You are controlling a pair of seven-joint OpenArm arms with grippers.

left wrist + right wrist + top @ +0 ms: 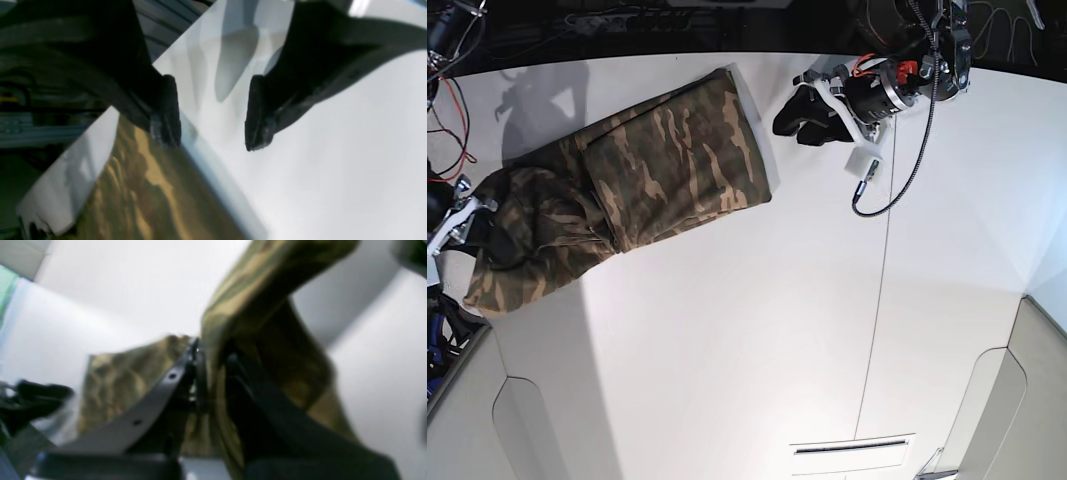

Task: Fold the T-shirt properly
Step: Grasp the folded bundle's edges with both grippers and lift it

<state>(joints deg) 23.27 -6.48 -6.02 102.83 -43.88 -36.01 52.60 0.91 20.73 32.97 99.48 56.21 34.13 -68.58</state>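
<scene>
The right gripper [213,373] was clamped on a lifted fold of the T-shirt [667,160], which lay partly folded across the white table [757,330], while the left gripper [213,113] stood open and empty beside its edge.

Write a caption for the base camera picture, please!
Right gripper pinches the camouflage T-shirt at the white table's edge while the open left gripper waits beside it.

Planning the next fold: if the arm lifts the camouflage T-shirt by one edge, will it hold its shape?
Probably not: the T-shirt already bunches and sags where the right gripper pinches it. It lies in soft wrinkled layers, so it would likely drape.
</scene>
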